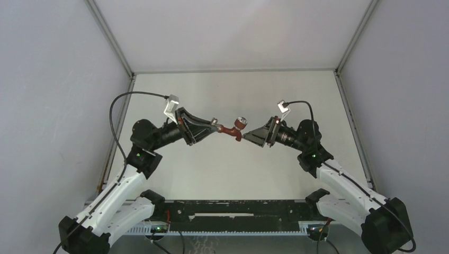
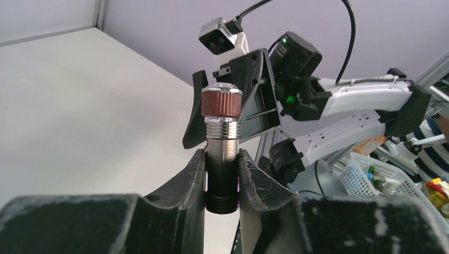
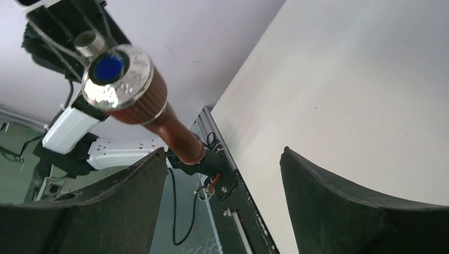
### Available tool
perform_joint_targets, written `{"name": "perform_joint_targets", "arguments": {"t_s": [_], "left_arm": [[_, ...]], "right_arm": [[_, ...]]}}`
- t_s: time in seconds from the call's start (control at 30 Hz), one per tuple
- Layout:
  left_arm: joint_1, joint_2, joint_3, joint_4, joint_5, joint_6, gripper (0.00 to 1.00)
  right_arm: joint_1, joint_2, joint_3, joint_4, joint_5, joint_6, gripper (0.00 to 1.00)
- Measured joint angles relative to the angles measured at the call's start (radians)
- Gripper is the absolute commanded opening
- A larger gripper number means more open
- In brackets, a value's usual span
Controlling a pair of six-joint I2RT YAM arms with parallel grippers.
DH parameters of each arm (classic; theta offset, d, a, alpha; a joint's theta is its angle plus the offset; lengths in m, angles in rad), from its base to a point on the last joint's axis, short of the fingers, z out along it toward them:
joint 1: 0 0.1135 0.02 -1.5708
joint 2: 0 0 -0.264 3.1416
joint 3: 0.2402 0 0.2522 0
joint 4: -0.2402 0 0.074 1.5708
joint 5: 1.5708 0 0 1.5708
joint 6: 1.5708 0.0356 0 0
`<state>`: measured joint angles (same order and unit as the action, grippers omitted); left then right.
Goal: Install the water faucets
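faucet (image 1: pixel 232 129), reddish-brown with a silver-capped knob, held in mid-air above the table (image 1: pixel 222 174), left fingers (image 2: pixel 195 177) clamped on its threaded metal pipe; right fingers (image 3: pixel 132 196) spread apart, just beside its knob end.

Surface: flat white matte tabletop (image 1: pixel 233 95), plain and unmarked.
Borders: grey metal frame rails (image 1: pixel 233 70) along the back, left and right edges.
Near edge: long black mounting bar (image 1: pixel 233 214) lying across the tabletop.
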<state>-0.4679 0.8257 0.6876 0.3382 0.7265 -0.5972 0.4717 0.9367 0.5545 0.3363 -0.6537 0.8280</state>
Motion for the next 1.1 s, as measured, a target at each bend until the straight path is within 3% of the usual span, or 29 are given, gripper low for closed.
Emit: {"name": "perform_joint_targets", "arguments": {"t_s": [0.3,0.7,0.8,1.0,1.1], "left_arm": [[0.0,0.008,-0.076,0.147,-0.024,-0.123,0.0],[0.009,0.019,-0.119,0.285,-0.042,-0.229,0.0],[0.01,0.018,-0.119,0.301,-0.048,-0.254,0.0],[0.008,0.01,-0.127,0.275,-0.068,-0.256,0.0],[0.007,0.012,-0.137,0.269,-0.069,-0.238,0.0]], "right_arm": [[0.087,0.033,-0.053,0.349,-0.051,0.023,0.8],[0.097,0.245,0.015,0.581,-0.127,0.282,0.1],[0.086,0.264,0.017,0.636,-0.154,0.385,0.14],[0.066,0.302,0.036,0.633,-0.219,0.594,0.5],[0.061,0.322,0.038,0.624,-0.24,0.705,0.61]]}}
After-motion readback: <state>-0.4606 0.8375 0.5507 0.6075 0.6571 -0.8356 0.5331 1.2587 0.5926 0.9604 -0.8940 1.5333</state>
